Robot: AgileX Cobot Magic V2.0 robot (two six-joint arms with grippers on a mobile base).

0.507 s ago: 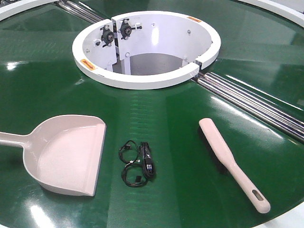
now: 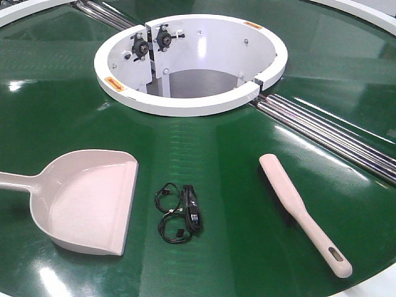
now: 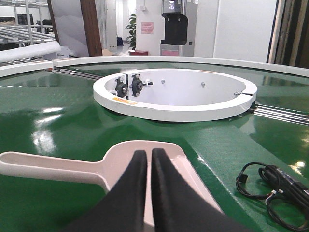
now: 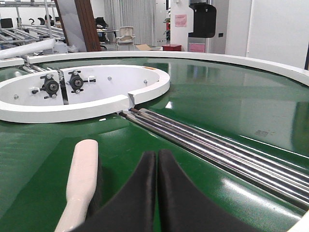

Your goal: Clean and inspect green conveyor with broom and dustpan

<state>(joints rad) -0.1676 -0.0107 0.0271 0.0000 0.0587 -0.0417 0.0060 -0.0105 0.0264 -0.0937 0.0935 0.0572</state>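
The green conveyor [image 2: 55, 124] fills the front view, with its white ring hub [image 2: 192, 102] at the back. The beige dustpan [image 2: 86, 201] lies at the left, handle pointing left. The beige broom [image 2: 303, 213] lies at the right, handle toward the front right. Neither gripper shows in the front view. In the left wrist view my left gripper [image 3: 147, 154] is shut and empty, above the dustpan [image 3: 159, 147]. In the right wrist view my right gripper [image 4: 157, 155] is shut and empty, just right of the broom [image 4: 82, 179].
A black cable bundle with a plug [image 2: 181, 213] lies between dustpan and broom, also in the left wrist view [image 3: 275, 188]. Silver rails [image 2: 328, 133] run from the hub to the right. The conveyor's white outer rim [image 2: 365, 15] curves along the back.
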